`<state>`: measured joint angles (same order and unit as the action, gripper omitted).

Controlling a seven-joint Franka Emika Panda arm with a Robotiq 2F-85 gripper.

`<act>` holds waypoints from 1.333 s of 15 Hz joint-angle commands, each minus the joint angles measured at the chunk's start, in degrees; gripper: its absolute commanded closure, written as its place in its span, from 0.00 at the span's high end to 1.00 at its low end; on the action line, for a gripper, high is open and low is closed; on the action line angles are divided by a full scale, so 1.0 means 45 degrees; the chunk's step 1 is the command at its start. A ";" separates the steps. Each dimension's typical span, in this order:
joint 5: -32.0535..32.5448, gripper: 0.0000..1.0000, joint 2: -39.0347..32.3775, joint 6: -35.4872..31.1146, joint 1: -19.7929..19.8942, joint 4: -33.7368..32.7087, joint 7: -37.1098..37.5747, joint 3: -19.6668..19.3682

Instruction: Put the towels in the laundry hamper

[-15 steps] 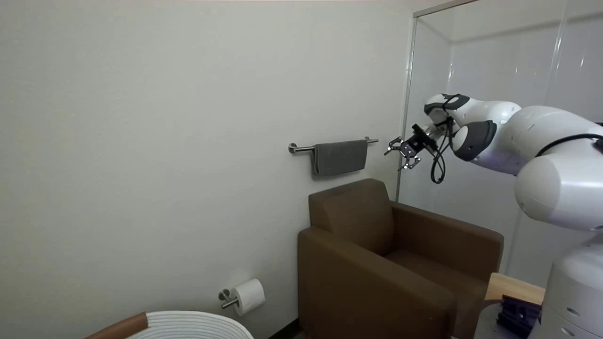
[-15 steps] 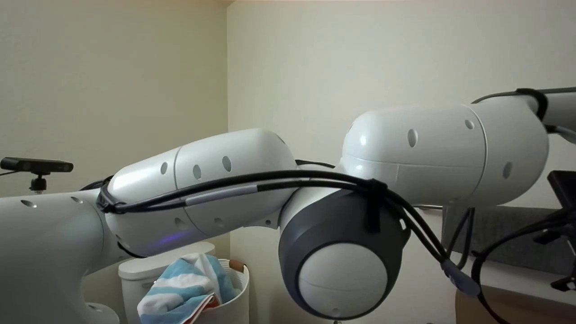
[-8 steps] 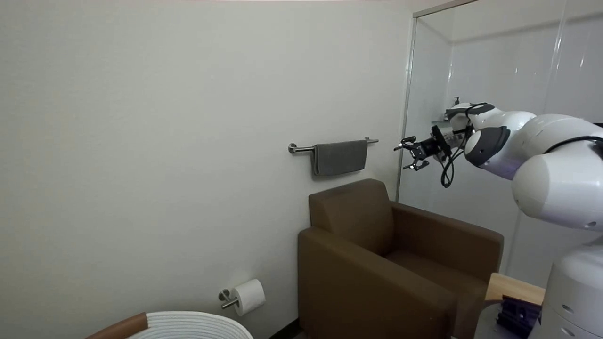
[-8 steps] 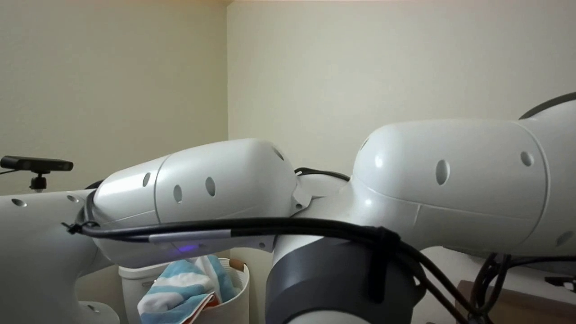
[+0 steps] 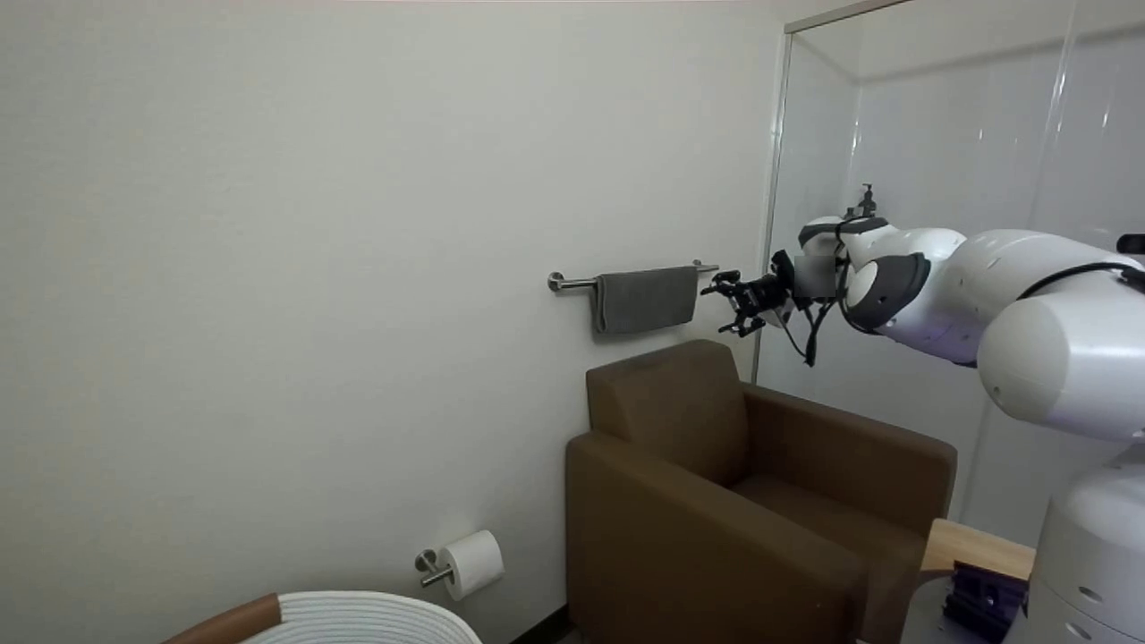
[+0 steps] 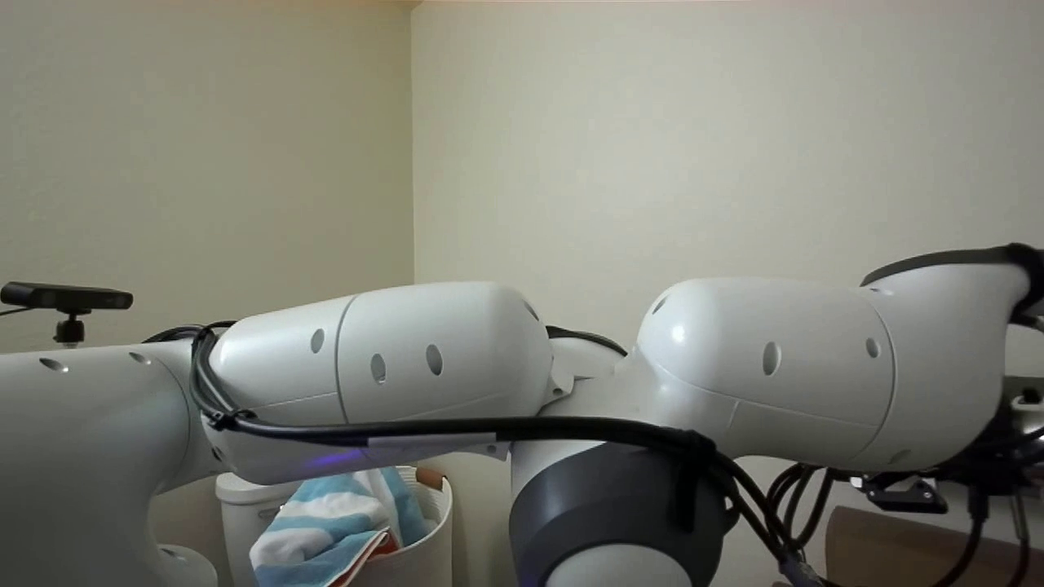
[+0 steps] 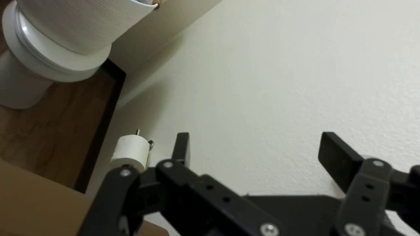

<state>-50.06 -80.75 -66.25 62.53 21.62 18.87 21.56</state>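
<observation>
Striped towel [image 6: 326, 522] bunched in hamper [image 6: 429, 556], spilling over rim. Grey towel [image 5: 646, 301] hangs over towel bar [image 5: 575, 283], toward gripper-side end. Gripper [image 5: 716, 310] spread wide, holding nothing. Step likely reach for grey towel; next, straddle nearer edge, pinch, lift clear.

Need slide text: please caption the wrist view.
Open gripper before a pale wall; at left, a hamper atop a toilet, and toilet paper.

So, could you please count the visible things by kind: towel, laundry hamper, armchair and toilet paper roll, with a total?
Towel: 2 (one grey, one striped; others may be hidden)
Laundry hamper: 1
Armchair: 1
Toilet paper roll: 1
Total: 5
</observation>
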 commanded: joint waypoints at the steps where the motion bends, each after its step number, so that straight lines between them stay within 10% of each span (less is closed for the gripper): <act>1: -0.0246 1.00 -0.0028 0.0015 -0.0350 -0.0084 0.0048 -0.0491; 6: -0.0139 1.00 0.0432 -0.0405 -0.0794 0.0613 -0.0171 -0.0799; 20: 0.3509 1.00 -0.0017 -0.0893 -0.6113 -0.0149 -0.4460 -0.2475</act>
<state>-38.91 -82.39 -68.96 36.37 20.94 4.44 11.96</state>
